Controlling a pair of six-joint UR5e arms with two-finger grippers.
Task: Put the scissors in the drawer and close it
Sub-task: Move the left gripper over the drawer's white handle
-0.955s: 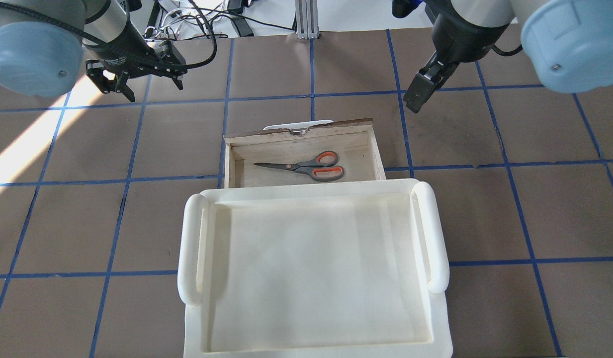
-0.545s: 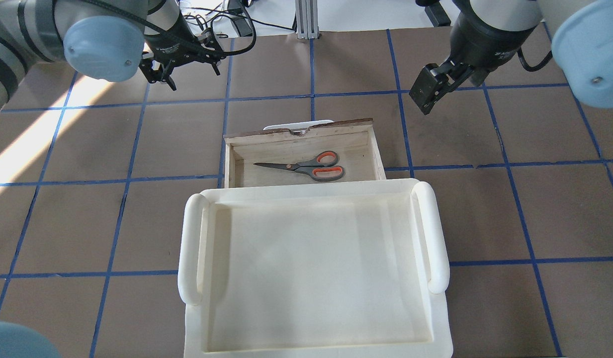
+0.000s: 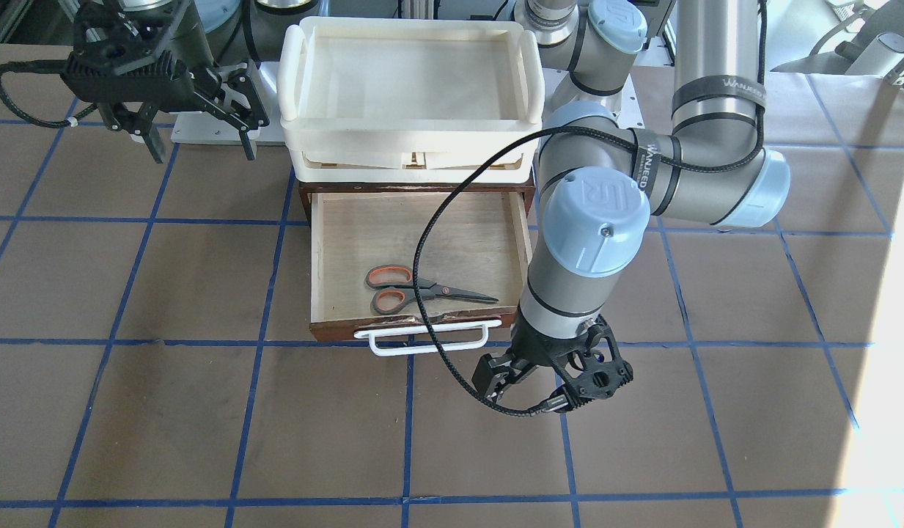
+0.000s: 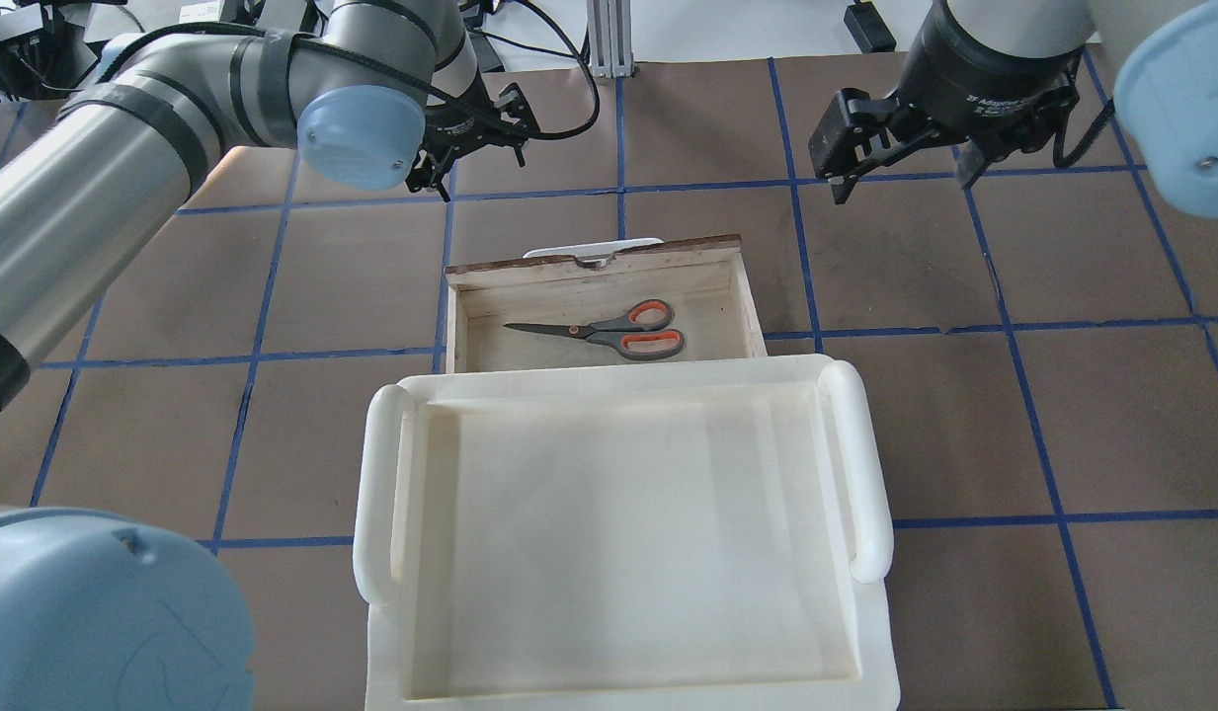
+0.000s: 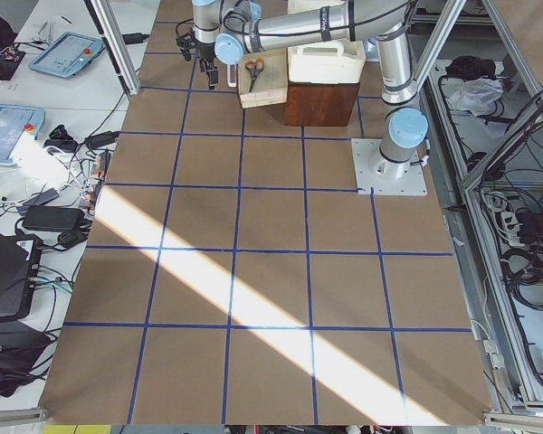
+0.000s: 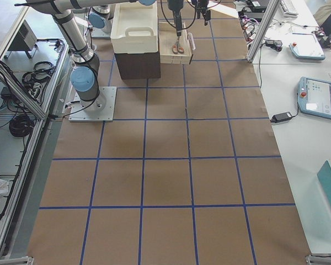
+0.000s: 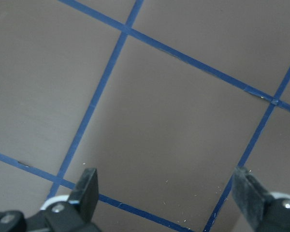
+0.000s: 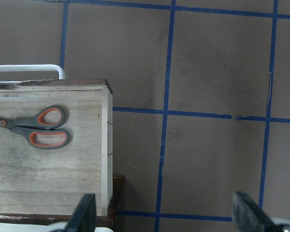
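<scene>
The scissors [image 4: 609, 329] lie flat inside the open drawer [image 4: 599, 259], blades toward the view's left; they also show in the front view [image 3: 415, 288] and the right wrist view [image 8: 38, 130]. The drawer [image 3: 334, 330] is pulled out, its white bar handle [image 3: 422, 342] facing away from me. My left gripper [image 4: 478, 163] is open and empty over bare table beyond the drawer's front, left of the handle; the front view shows this gripper [image 3: 558, 389] too. My right gripper [image 4: 900, 170] is open and empty, high and to the right of the drawer.
A cream-white tray [image 4: 376, 494] sits on the dark wood cabinet [image 5: 321, 99] above the drawer. The left gripper's black cable [image 3: 430, 242] loops over the drawer. Brown table with a blue tape grid lies all round.
My left arm has swung right, toward the area beyond the drawer's front. My right gripper has turned about its wrist and now shows both fingers spread. The scissors and drawer have not moved.
</scene>
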